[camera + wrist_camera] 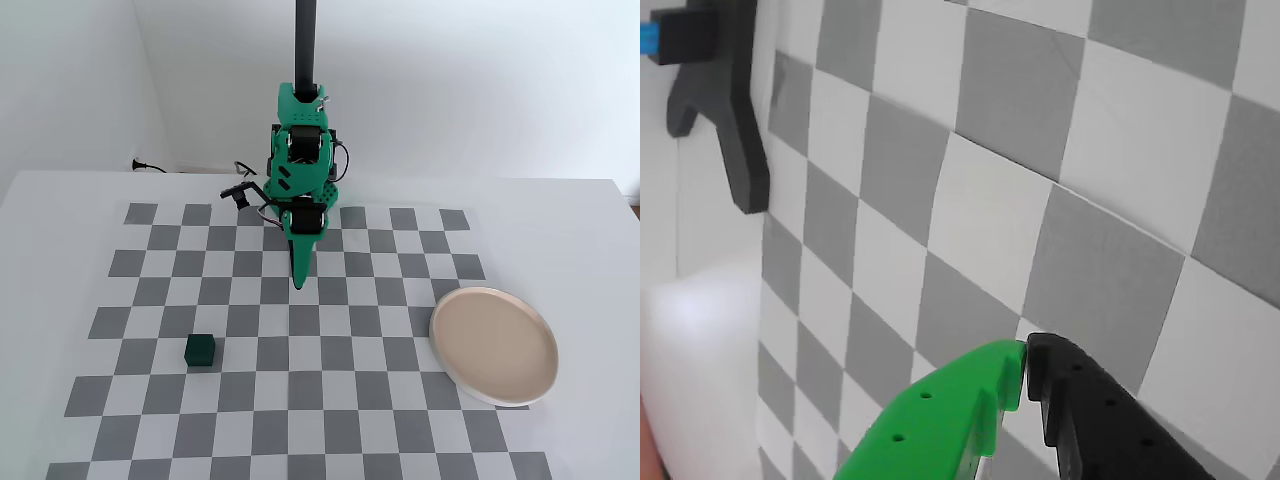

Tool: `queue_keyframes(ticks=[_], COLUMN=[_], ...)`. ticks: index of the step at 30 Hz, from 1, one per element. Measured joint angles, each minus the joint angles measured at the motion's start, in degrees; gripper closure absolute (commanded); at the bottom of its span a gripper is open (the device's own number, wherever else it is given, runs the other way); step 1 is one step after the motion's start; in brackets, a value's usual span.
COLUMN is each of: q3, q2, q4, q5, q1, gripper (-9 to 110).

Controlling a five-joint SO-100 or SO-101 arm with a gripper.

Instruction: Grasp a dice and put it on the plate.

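Well to one side of the closed claw (298, 283) sits the dice (201, 350).

Checkered mat (330, 400) on a white table (590, 230)
A black cable (150, 167) lies at the wall's foot
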Motion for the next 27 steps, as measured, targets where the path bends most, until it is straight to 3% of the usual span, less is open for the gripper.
queue_keyframes(ticks=[14, 27], q3=[0.00, 0.00], q2=[0.00, 0.00], q4=[-1.23, -3.25], q5=[-30.67, -67.94], q1=[4.39, 3.52], gripper=[106, 106])
